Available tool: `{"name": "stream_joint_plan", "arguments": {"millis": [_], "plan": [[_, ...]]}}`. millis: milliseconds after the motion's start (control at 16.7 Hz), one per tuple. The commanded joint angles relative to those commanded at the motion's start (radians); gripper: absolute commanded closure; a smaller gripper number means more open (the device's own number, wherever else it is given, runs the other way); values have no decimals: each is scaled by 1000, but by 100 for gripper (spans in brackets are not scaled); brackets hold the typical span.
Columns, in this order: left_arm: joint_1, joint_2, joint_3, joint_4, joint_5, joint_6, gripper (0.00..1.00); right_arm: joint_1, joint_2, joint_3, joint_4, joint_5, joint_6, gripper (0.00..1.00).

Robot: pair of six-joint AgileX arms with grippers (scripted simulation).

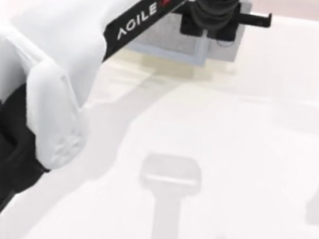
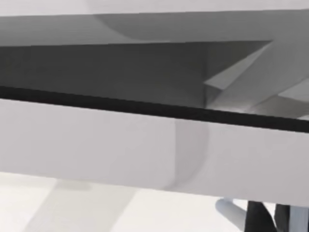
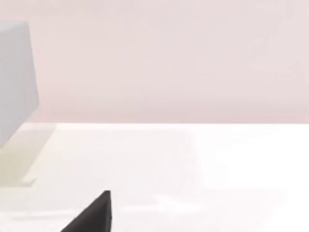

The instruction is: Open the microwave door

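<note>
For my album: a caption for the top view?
Left arm reaching its hand to the microwave.

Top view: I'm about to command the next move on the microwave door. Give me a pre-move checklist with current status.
1. Left gripper at the microwave door: ok.
2. Door handle visible: ok, partly, in the left wrist view.
3. Hold on the handle: cannot tell.
4. Door open or shut: cannot tell; the left arm covers most of it.
5. Right arm away from the door: ok, outside the top view.

One microwave [image 1: 176, 41], one table [image 1: 252, 138], one arm [image 1: 66, 65] in sight.
</note>
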Motion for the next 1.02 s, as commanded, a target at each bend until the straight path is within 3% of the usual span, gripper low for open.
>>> {"name": "stream_joint_plan", "arguments": {"millis": [420,1020], "plan": [[6,-182,-362,179,24,63,100,0,0,0,0,0,0,0],[7,-195,-382,192,27,68,100,0,0,0,0,0,0,0]]}}
